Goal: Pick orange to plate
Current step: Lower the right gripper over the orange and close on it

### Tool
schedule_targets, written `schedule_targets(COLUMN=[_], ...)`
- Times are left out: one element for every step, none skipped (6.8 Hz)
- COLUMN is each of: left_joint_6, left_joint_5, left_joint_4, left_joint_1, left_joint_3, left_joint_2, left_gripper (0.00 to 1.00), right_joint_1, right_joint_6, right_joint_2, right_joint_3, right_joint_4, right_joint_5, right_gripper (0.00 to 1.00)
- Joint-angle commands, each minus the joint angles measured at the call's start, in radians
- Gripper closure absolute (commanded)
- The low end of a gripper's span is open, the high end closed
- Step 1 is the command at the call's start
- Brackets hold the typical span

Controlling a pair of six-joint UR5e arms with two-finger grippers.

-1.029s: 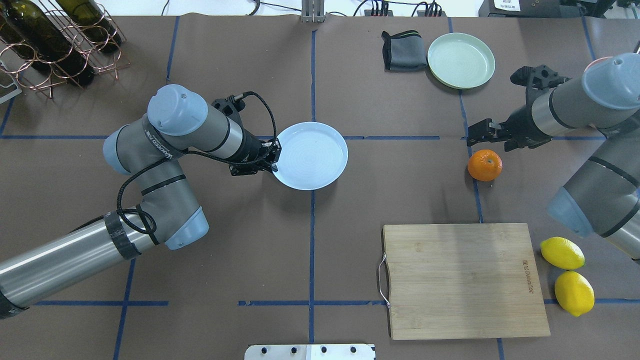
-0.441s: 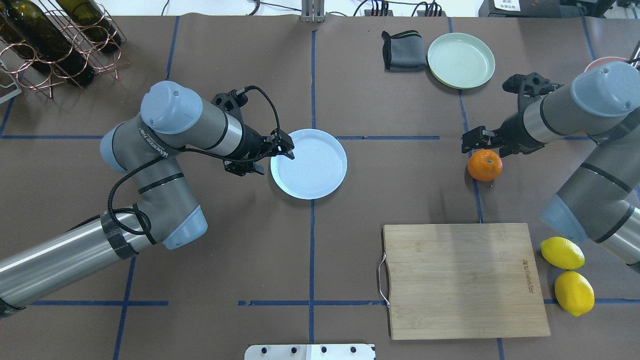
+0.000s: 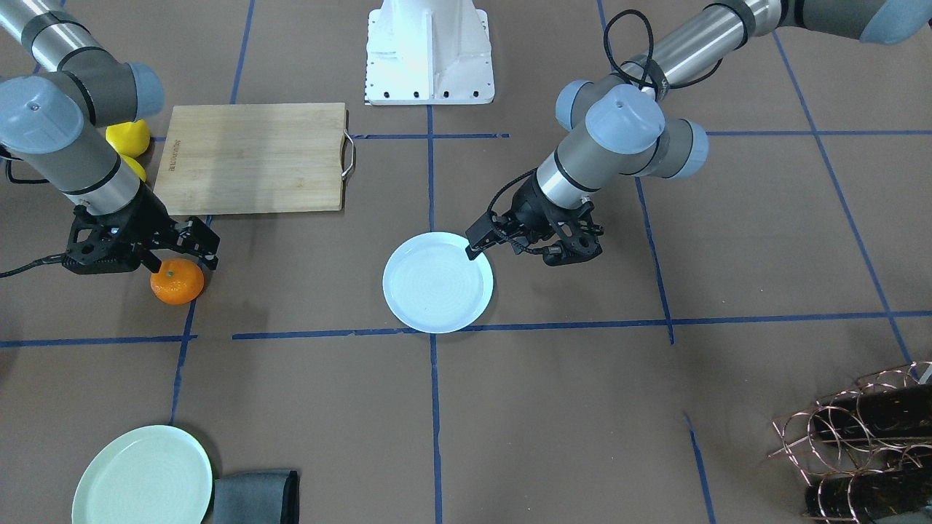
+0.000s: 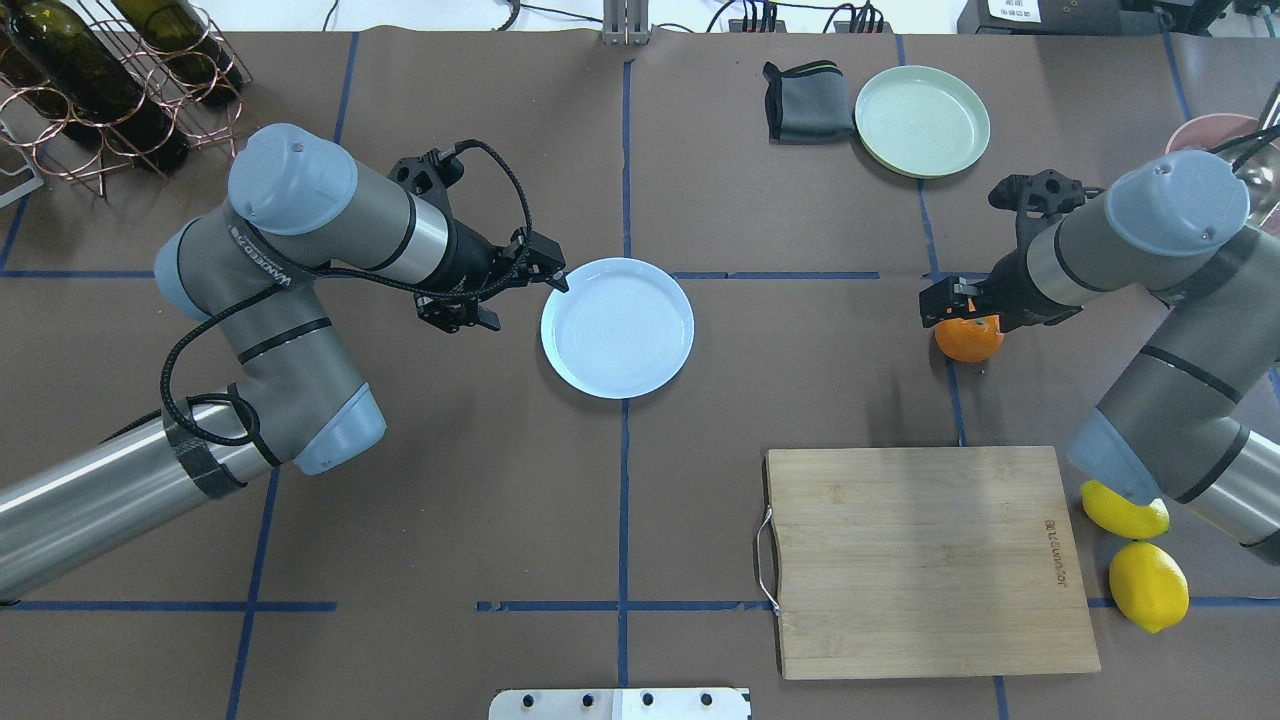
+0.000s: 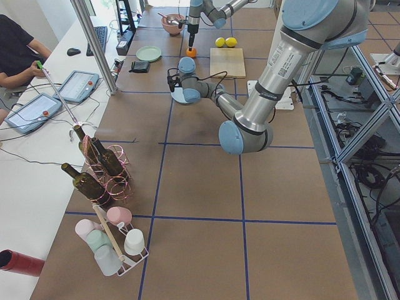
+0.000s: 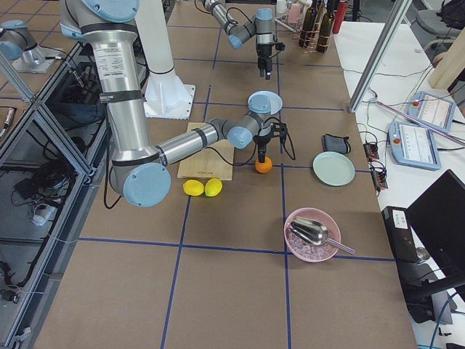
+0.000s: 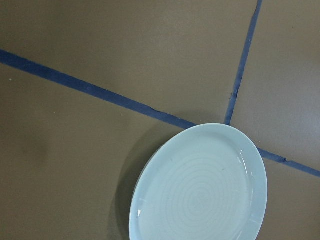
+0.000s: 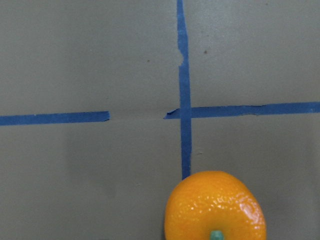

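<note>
The orange (image 4: pixel 970 342) sits on the brown table at the right, on a blue tape line. My right gripper (image 4: pixel 950 300) hangs open just over its far upper side, covering part of it from above. In the right wrist view the orange (image 8: pixel 215 207) fills the bottom centre and no fingers show. The pale bluish-white plate (image 4: pixel 617 327) lies flat at mid-table with nothing on it. My left gripper (image 4: pixel 553 270) hovers at the plate's upper-left rim, looks open and holds nothing. The left wrist view shows only the plate (image 7: pixel 200 185) and tape.
A wooden cutting board (image 4: pixel 925 560) lies in front of the orange, with two lemons (image 4: pixel 1148 585) to its right. A mint-green plate (image 4: pixel 922 120) and a grey cloth (image 4: pixel 805 100) sit at the back. A wine-bottle rack (image 4: pixel 110 80) stands back left, a pink bowl (image 6: pixel 312 234) far right.
My left gripper let go of the plate's rim and rose; the plate settled slightly nearer. My right gripper came down and forward over the orange.
</note>
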Motion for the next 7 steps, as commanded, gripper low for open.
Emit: schedule_targets(left_joint_6=[0.0,0.0,0.0,0.0,0.0,0.0,0.0], left_joint_5=[-0.002,-0.001,-0.001,-0.002,-0.002,-0.002,-0.002], left_joint_4=[-0.005,-0.005,-0.003,-0.002,-0.002,-0.003,-0.003], left_joint_1=[-0.001,-0.001,-0.001,-0.006,-0.006,-0.004,-0.004], left_joint_3=[-0.003,-0.009,-0.011,-0.018,-0.018,-0.02,-0.021], left_joint_2=[0.011,0.015,0.015,0.015,0.017,0.021,0.021], left_gripper=[0.0,0.0,0.0,0.0,0.0,0.0,0.0], right_joint_1=[0.003,-0.011,-0.014,-0.014,-0.006,-0.002,0.001], right_joint_6=[-0.051,-0.058,-0.062,-0.064,-0.093,-0.128,-0.13], right_joint_2=[0.004,0.011,0.062,0.083,0.077,0.073,0.073], right_joint_3=[-0.004,-0.018,-0.074,-0.108,-0.11,-0.11,-0.11], right_joint_4=[-0.035,-0.035,-0.035,-0.035,-0.035,-0.035,-0.035], right_joint_5=[-0.014,-0.044,-0.057,-0.058,-0.058,-0.057,-0.055], right_gripper=[0.0,0.0,0.0,0.0,0.0,0.0,0.0])
